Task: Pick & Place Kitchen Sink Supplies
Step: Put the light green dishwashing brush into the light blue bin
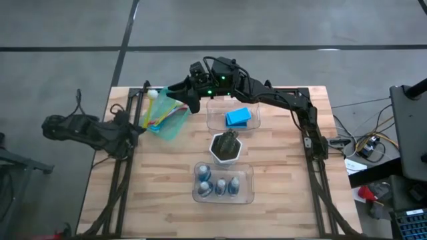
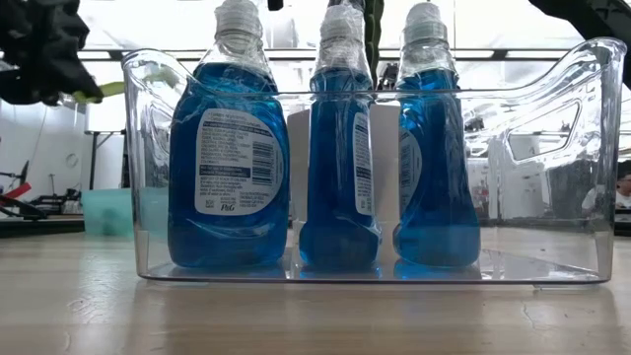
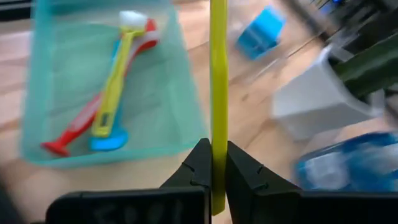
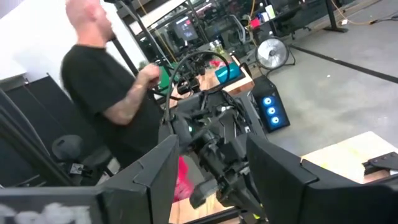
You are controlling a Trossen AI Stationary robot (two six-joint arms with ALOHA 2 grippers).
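My left gripper [image 3: 217, 169] is shut on a yellow brush [image 3: 218, 74] and hovers by the left side of the green tray [image 1: 175, 127]. The brush's white head [image 1: 155, 94] points toward the table's far edge. In the low view the brush [image 2: 99, 94] shows high above the table. In the tray lie yellow [image 3: 118, 81], pink [image 3: 81, 121] and blue [image 3: 109, 142] brushes. My right gripper [image 4: 211, 168] is open and empty, raised near the tray's far right corner [image 1: 190, 97]. A blue sponge [image 1: 238, 117] lies in a clear bin. Four bottles of blue liquid [image 2: 340, 148] stand in the near bin. My left gripper pinches the yellow brush's handle [image 3: 218, 146] between its two fingers, near the handle's free end, a short stub of which shows behind the fingers. The brush runs straight on past the fingertips, along the fingers. It is lifted clear of the table and tray.
A white hexagonal pot with a dark plant [image 1: 227, 147] stands mid-table between the sponge bin [image 1: 215, 120] and the bottle bin [image 1: 248, 190]. Bare wood lies at the table's near left and right. A person [image 4: 106, 93] stands beyond the table in the right wrist view.
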